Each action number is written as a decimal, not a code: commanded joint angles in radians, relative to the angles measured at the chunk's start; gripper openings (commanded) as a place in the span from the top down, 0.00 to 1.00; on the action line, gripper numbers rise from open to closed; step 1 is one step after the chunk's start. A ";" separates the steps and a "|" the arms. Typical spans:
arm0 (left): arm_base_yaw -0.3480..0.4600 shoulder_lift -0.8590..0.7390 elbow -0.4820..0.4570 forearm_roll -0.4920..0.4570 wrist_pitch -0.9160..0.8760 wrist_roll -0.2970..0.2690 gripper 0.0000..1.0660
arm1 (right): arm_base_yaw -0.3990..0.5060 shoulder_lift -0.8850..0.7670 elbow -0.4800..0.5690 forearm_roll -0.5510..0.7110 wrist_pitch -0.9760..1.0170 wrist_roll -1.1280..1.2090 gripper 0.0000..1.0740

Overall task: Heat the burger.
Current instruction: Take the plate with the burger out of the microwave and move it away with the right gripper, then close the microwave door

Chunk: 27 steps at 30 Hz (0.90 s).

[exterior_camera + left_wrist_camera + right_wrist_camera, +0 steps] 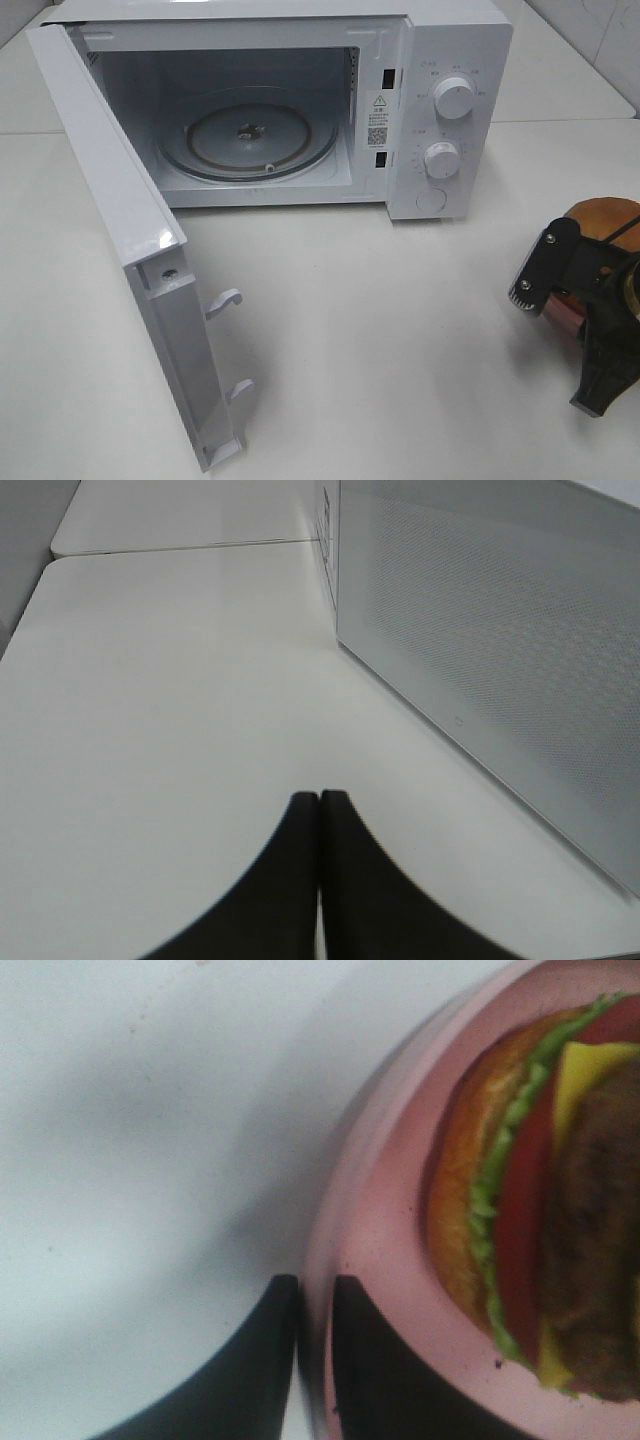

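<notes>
The burger point(540, 1210), with golden bun, lettuce, tomato, cheese and dark patty, lies on a pink round plate point(380, 1240). My right gripper point(312, 1295) is shut on the plate's rim, one finger on each side. In the exterior high view the burger's bun point(603, 213) and the right gripper point(560, 290) are at the far right edge of the table, right of the microwave point(445, 40). My left gripper point(319, 805) is shut and empty, high over the table beside the microwave door's outer face point(500, 660). It is out of the exterior high view.
The white microwave stands at the back with its door point(130, 220) swung wide open to the left, latch hooks pointing right. Its glass turntable point(250, 140) is bare. Two knobs point(453, 98) sit on the right panel. The white table point(380, 330) spreads in front.
</notes>
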 commanded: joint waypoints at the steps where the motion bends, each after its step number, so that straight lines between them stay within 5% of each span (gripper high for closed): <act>1: 0.004 -0.018 0.003 -0.004 -0.009 -0.001 1.00 | -0.001 -0.006 -0.009 0.016 -0.017 0.024 0.70; 3: 0.004 -0.018 0.003 -0.004 -0.009 -0.001 1.00 | 0.000 -0.033 -0.009 0.073 -0.026 0.025 0.51; 6: 0.004 -0.018 0.003 -0.004 -0.009 -0.001 1.00 | 0.000 -0.045 -0.009 0.093 -0.026 0.025 0.49; 11: 0.004 -0.018 0.003 -0.004 -0.009 -0.001 1.00 | 0.000 -0.150 -0.039 0.345 0.045 0.024 0.47; 14: 0.004 -0.018 0.003 -0.004 -0.009 -0.001 1.00 | 0.000 -0.165 -0.052 0.390 0.071 0.024 0.47; 16: 0.004 -0.018 0.003 -0.004 -0.009 -0.001 1.00 | 0.000 -0.209 -0.115 0.621 0.210 -0.029 0.47; 19: 0.004 -0.018 0.003 -0.004 -0.009 -0.001 1.00 | 0.000 -0.235 -0.173 0.750 0.333 -0.091 0.41; 27: 0.004 -0.018 0.003 -0.004 -0.009 -0.001 1.00 | -0.019 -0.245 -0.320 0.864 0.574 -0.101 0.32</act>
